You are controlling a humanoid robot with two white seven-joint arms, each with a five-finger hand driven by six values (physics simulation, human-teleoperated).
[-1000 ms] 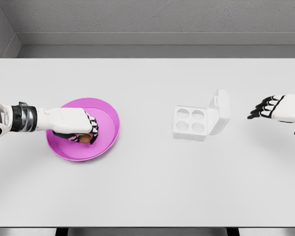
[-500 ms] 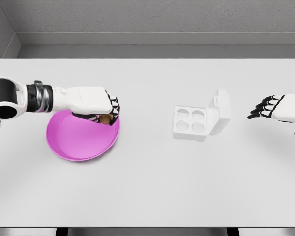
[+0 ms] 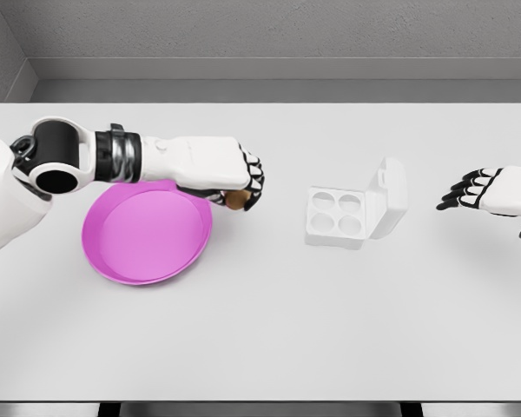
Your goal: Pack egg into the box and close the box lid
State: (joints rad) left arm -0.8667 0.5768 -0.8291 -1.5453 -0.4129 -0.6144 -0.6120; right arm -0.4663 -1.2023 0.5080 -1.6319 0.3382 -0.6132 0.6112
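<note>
My left hand (image 3: 236, 189) is shut on a brown egg (image 3: 235, 200), which peeks out under its curled fingers. It hangs above the table just past the right rim of the pink plate (image 3: 146, 234). The white egg box (image 3: 356, 208) sits to the right of the hand, a clear gap away. Its four cups hold nothing and its lid stands open, tilted back to the right. My right hand (image 3: 462, 191) hovers at the right edge with fingers spread, holding nothing.
The white table (image 3: 269, 330) runs wide in front of the plate and box. A grey wall closes off the far edge.
My left hand lifted the egg out of the pink plate and carried it right, past the plate's rim toward the box. The right hand has not moved.
</note>
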